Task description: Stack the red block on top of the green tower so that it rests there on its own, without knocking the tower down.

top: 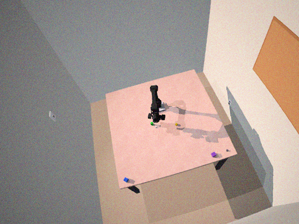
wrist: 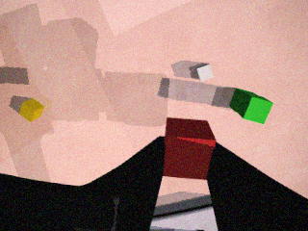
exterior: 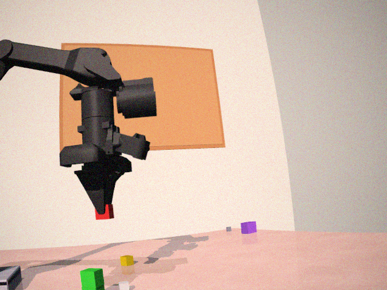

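Observation:
My gripper (exterior: 104, 209) (wrist: 185, 145) is shut on the red block and holds it high above the table. The red block (exterior: 107, 214) (wrist: 187, 156) shows between the fingertips; in the top view it is hidden under the arm. The green tower (top: 152, 123) (exterior: 91, 278) (wrist: 257, 108) stands upright on the table, its lower part cut off in the exterior view. In the wrist view the tower is up and to the right of the red block, apart from it.
A white block (top: 156, 127) (exterior: 124, 285) (wrist: 205, 71) lies close beside the tower. A yellow block (top: 176, 124) (exterior: 126, 260) (wrist: 32, 110) lies farther off. A purple block (top: 213, 154) (exterior: 248, 227), a small grey block (top: 227, 150) (exterior: 228, 229) and a blue block (top: 126, 179) lie near the table edge.

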### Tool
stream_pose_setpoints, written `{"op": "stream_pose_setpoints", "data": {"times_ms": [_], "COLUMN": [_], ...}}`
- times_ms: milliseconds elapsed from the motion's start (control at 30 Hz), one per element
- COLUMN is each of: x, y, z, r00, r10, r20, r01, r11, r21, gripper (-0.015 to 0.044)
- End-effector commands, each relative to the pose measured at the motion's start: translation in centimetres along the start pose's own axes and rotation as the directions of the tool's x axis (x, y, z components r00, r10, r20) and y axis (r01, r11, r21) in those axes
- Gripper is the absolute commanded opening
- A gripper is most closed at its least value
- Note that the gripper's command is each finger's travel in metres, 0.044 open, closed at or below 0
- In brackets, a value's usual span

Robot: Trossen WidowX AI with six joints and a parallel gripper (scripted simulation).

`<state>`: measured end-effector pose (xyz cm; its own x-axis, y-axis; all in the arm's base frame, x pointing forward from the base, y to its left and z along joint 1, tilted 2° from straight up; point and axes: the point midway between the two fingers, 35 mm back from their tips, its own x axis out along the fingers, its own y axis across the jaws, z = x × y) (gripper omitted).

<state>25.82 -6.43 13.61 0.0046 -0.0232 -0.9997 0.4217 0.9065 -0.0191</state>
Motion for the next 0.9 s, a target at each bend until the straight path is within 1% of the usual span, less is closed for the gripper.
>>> {"op": "stream_pose_setpoints", "data": {"times_ms": [0, 400, 533, 867], "x": [0.0, 0.0, 0.0, 3.7], "y": [-1.8, -7.1, -7.4, -7.7], "z": [0.1, 0.1, 0.0, 0.0], "r00": [1.000, 1.000, 1.000, 1.000], "r10": [-0.006, -0.013, -0.013, -0.014], "r20": [-0.003, -0.004, -0.004, -0.004], "r01": [0.006, 0.013, 0.013, 0.014], "r11": [1.000, 1.000, 1.000, 1.000], "r21": [-0.004, -0.004, -0.004, -0.004], "gripper": [0.0000, 0.0000, 0.0000, 0.0000]}}
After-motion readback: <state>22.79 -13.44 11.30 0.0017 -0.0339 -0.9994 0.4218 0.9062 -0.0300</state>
